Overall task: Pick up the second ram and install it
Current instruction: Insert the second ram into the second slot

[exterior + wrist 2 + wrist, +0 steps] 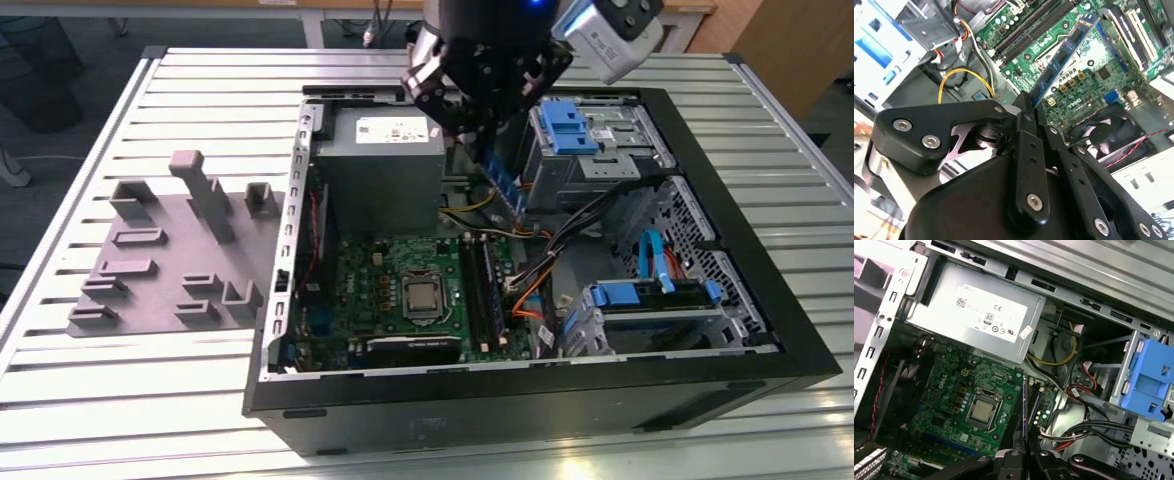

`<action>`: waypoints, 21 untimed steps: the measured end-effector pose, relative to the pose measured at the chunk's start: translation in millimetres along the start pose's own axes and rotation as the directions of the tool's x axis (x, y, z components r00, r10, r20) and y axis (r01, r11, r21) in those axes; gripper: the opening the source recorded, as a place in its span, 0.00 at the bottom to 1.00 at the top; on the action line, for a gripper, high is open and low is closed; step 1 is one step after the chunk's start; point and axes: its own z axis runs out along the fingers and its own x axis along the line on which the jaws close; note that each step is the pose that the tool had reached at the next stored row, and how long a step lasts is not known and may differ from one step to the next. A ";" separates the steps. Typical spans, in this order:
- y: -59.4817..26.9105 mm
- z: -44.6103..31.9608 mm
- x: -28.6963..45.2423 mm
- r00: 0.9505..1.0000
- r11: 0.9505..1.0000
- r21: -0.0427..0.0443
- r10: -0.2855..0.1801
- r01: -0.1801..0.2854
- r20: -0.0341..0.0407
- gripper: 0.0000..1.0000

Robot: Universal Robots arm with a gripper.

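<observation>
The hand (1026, 107) is clamped on the second ram (1064, 55), which hangs above the green motherboard (387, 285) inside the open computer case (534, 400). It seems to hover near the memory slots (483, 290). Beyond the motherboard sits the power supply (979, 315).

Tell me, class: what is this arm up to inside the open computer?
The gripper is shut on the ram, a thin blue stick, and holds it above the motherboard inside the open case. In the first wrist view the ram shows edge-on over the black slots beside the processor. It is not seated in a slot yet.
</observation>
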 end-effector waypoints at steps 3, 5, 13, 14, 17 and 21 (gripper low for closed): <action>0.0 0.7 0.0 0.999 0.999 0.003 0.050 -0.050 0.001 0.14; 0.0 1.2 0.1 0.996 0.996 0.005 0.085 -0.085 0.003 0.14; -0.1 4.7 0.2 0.978 0.978 0.011 0.209 -0.209 0.005 0.14; 0.0 5.5 0.3 0.975 0.975 0.012 0.221 -0.221 0.005 0.14; 0.0 7.7 0.4 0.970 0.970 0.012 0.241 -0.241 -0.009 0.14; -0.2 11.1 0.7 0.965 0.965 0.011 0.261 -0.261 -0.030 0.14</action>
